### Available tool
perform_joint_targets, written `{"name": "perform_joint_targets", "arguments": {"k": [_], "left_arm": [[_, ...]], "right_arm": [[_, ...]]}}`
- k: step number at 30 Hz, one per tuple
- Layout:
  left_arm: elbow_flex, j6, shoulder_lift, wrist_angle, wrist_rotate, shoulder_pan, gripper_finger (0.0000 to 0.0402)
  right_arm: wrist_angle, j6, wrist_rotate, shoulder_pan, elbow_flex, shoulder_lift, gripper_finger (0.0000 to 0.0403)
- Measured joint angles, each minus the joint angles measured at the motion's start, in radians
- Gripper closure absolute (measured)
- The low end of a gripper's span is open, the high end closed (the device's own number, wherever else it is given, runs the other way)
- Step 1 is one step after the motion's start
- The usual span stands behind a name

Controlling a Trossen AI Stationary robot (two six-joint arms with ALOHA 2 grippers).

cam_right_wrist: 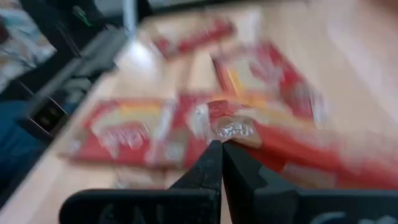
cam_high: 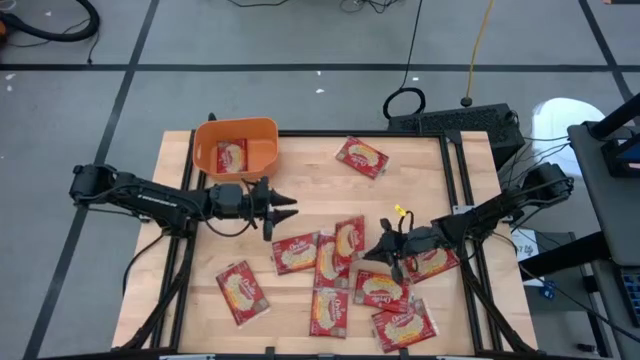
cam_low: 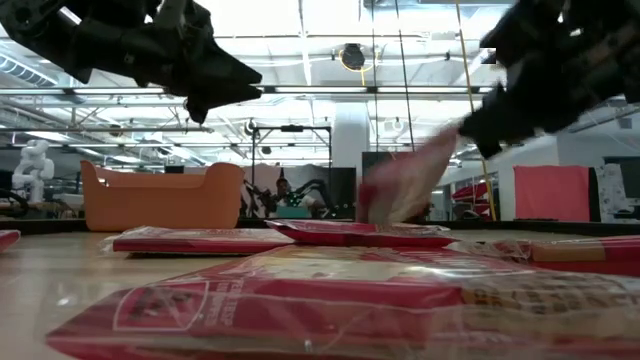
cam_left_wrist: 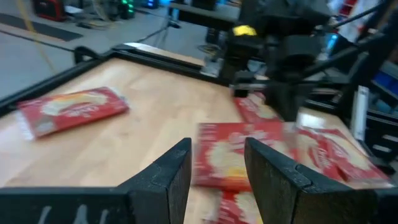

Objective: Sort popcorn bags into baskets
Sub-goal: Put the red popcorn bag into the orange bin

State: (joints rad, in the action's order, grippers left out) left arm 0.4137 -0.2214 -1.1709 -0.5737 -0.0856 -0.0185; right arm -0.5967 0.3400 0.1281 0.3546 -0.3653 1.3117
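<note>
Left arm reaches in from the table's left edge; left gripper (cam_high: 283,209) hangs above bare wood just below the orange basket (cam_high: 236,146), fingers (cam_left_wrist: 166,174) parted a moderate way with nothing between them; it points toward the middle pile.

Basket sits at the far left corner of the wooden table (cam_high: 310,178); one red popcorn bag (cam_high: 231,156) lies flat inside it.

Lone bag (cam_high: 241,291) near the front left, apart from the rest; another lone bag (cam_high: 361,157) near the far edge, right of the basket.

Middle of table: a loose pile of bags (cam_high: 333,262), several overlapping, spread toward the front right; two more (cam_high: 403,323) close to the front edge.

Right arm comes in from the right edge; right gripper (cam_high: 392,258) is low over the right side of the pile, fingers pinched together on the edge of a bag (cam_right_wrist: 231,124); low view shows that bag (cam_low: 400,185) tilted up off the others, one end raised, the lower end still among the pile.

Cables and a dark box lie on the floor beyond the table.
</note>
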Motion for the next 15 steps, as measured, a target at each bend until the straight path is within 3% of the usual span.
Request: {"name": "perform_joint_targets", "arguments": {"k": [9,15], "left_arm": [[-0.001,0.0,-0.045,0.066,-0.037,-0.029,0.0222],[0.0,0.002,-0.062,0.088,-0.091,-0.026,0.022]], "right_arm": [[0.254,0.31,-0.004,-0.004,0.0,0.0,0.0401],[0.383,0.479,-0.004,-0.02,0.0,-0.002,0.0359]]}}
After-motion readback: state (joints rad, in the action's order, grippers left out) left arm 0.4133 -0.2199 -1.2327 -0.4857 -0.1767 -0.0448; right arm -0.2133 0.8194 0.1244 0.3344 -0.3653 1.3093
